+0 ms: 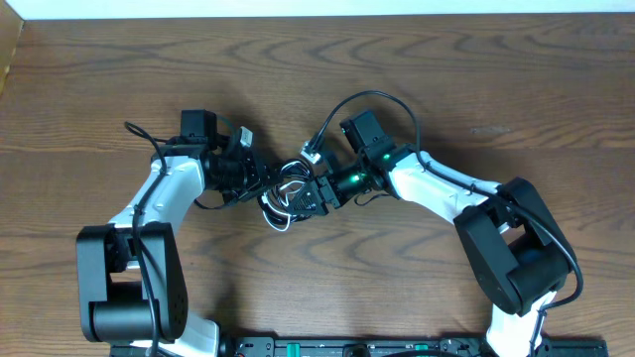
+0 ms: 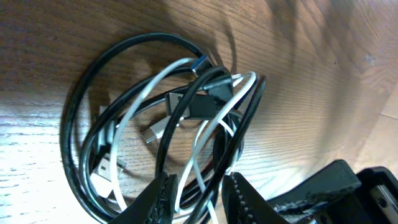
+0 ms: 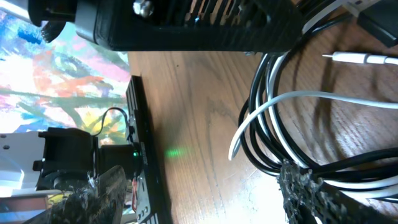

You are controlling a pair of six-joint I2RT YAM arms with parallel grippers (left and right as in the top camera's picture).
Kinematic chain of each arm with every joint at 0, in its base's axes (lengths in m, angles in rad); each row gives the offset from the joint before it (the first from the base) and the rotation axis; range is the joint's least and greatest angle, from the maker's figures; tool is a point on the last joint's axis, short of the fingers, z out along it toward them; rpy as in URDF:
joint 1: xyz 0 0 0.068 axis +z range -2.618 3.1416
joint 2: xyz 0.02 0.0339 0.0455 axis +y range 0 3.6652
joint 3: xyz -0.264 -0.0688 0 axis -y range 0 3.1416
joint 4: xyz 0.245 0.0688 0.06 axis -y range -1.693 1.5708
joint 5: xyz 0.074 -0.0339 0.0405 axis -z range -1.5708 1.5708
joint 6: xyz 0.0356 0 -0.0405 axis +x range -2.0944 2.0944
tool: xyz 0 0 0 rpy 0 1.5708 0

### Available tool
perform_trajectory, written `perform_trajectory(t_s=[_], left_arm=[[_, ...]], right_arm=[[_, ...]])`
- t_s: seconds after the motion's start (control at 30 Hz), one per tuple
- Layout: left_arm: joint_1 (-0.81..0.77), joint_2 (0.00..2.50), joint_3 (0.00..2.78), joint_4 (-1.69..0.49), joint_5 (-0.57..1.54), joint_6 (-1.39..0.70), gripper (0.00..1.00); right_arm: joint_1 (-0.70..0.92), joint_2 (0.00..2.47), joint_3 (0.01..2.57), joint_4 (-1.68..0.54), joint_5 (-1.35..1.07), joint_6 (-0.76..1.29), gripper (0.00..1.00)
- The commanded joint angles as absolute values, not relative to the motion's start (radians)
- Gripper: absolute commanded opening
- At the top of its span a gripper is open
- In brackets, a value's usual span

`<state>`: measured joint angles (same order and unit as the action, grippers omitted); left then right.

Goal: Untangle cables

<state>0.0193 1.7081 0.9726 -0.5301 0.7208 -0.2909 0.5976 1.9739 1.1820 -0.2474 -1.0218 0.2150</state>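
Observation:
The cables (image 1: 288, 193) lie as one knotted bundle of black and white loops in the middle of the wooden table, between both arms. In the left wrist view the cables (image 2: 186, 106) form a coil with small plugs (image 2: 152, 134) inside it. My left gripper (image 2: 200, 199) stands over the coil's near side, jaws narrowly apart, with one white and one black strand running loosely through the gap. My right gripper (image 3: 202, 196) is wide open; its right finger (image 3: 311, 193) rests on the edge of the cables (image 3: 273, 112), and bare wood lies between the fingers.
The two grippers (image 1: 263, 183) (image 1: 316, 190) almost meet over the bundle. The right gripper's black body (image 2: 336, 186) sits close beside the left one. Thick black arm wires arc behind each wrist (image 1: 377, 99). A black base rail (image 1: 347, 347) runs along the table's front edge.

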Motion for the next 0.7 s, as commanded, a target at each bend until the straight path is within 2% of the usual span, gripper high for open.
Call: perform_trajectory(t_s=[0.0,0.57,0.67], left_arm=[[0.012,1.719,0.966,-0.533,0.692,-0.286,0.29],[-0.058,1.719,0.966,-0.525,0.684,-0.286,0.27],[-0.058,1.719,0.966,-0.521,0.661,-0.286,0.22]], right_arm=[[0.607,1.982,1.182,-0.247,-1.046,0.197,0.75],[0.619,1.982,1.179,-0.278,-1.008,0.208,0.71],[0.634,1.982,1.171,-0.268,-0.994,0.208,0.72]])
